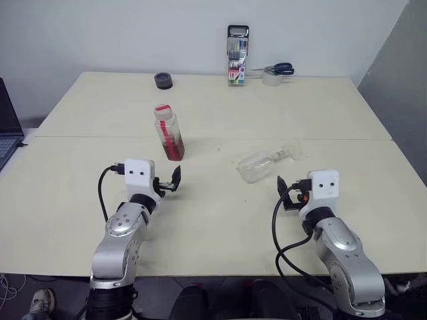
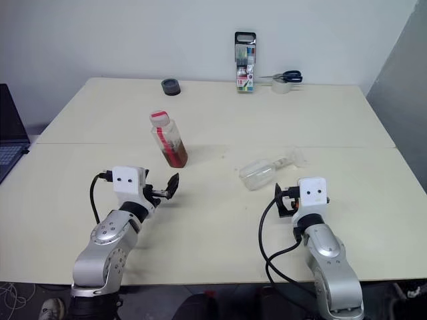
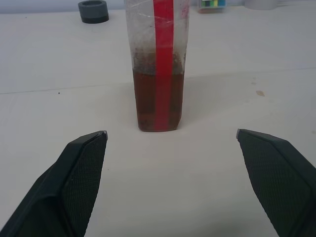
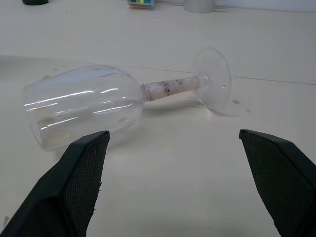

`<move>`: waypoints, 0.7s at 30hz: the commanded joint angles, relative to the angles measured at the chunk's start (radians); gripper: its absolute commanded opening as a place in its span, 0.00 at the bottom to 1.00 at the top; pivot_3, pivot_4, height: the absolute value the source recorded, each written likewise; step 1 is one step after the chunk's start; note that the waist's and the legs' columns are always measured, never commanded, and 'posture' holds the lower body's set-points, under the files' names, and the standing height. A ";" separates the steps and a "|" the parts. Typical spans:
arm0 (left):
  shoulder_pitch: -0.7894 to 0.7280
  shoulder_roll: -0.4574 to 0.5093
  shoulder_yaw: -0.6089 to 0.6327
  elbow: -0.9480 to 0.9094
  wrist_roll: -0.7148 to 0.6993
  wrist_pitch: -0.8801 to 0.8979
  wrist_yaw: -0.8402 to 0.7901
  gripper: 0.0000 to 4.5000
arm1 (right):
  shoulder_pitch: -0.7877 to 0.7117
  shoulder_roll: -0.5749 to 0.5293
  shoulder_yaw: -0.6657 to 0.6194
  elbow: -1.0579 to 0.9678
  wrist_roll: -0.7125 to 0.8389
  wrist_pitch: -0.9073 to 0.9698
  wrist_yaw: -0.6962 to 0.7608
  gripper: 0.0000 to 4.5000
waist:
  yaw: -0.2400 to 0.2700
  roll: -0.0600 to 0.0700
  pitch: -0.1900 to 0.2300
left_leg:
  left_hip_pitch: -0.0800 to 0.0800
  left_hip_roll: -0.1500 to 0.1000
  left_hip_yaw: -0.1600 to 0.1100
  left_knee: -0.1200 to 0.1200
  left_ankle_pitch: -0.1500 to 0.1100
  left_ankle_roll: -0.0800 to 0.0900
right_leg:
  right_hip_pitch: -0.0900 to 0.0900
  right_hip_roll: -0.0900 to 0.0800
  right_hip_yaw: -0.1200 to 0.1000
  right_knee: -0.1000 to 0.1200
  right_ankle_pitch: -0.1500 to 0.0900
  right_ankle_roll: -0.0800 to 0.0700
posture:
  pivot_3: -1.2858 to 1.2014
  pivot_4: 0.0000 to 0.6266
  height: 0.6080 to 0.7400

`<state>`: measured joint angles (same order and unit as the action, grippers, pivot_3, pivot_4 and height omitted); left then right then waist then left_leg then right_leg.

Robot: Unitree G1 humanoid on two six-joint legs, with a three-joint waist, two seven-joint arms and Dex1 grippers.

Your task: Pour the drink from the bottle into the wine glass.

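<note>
Between the two black fingers of the left gripper (image 3: pixel 170 148), which stand wide apart and empty just above the pale cream table (image 1: pixel 80 173), the small squarish clear plastic bottle (image 1: pixel 168 132) with its red-pink cap and red label strip stands upright a little way ahead. The reddish-brown translucent drink (image 3: pixel 158 101) fills roughly its lower half. The cap looks to be on, so a pour attempted before it comes off would yield nothing, and twisting it with a single gripper could spin or topple the light bottle.

To the right, the right gripper (image 4: pixel 173 143) is likewise spread wide and holds nothing. Just ahead of it the clear stemmed wine glass (image 4: pixel 123 101) lies on its side, bowl toward the robot's left, round foot toward its right, stem speckled. This is the main hazard: the glass must be stood up before anything is poured, and a rounded bowl on a smooth top is apt to roll away at a glancing touch. A pinch on the thin stem may slip; a hard squeeze on the bowl may crack it.

Farther back, well apart from both, a dark round ring (image 1: pixel 163 81), an upright marker case (image 1: pixel 237 55), scissors (image 1: pixel 275 69) and a roll of tape (image 1: pixel 271 79) sit near the wall, out of harm's way.
</note>
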<state>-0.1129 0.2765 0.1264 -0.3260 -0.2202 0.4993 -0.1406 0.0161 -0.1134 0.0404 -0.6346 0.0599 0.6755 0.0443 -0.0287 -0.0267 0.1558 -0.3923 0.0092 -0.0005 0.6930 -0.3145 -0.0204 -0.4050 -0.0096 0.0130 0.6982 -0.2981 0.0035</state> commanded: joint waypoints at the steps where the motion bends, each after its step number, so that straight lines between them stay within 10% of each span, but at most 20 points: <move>1: -0.006 -0.003 0.020 -0.049 0.001 -0.003 0.009 0.99 | -0.025 -0.015 -0.012 -0.043 0.006 -0.004 0.016 1.00 | 0.000 0.000 0.000 | 0.000 0.000 0.000 0.000 0.000 0.000 | 0.000 0.000 0.000 0.000 0.000 0.000 | 0.52 0.24 1.00; 21: -0.139 -0.010 0.018 0.044 0.035 -0.039 0.031 0.99 | -0.512 -0.227 -0.093 0.028 0.574 0.155 0.488 1.00 | 0.000 0.001 0.001 | -0.001 0.000 -0.002 0.000 0.000 0.001 | 0.000 0.000 -0.002 -0.001 0.000 0.000 | 0.52 0.24 1.00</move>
<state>-0.2368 0.2692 0.1366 -0.2654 -0.1937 0.4874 -0.1167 -0.4745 -0.3388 -0.0528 -0.5971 0.6035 0.8318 0.5225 -0.0284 -0.0260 0.1569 -0.3936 0.0093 -0.0021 0.6934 -0.3149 -0.0196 -0.4047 -0.0093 0.0113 0.6976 -0.2979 0.0032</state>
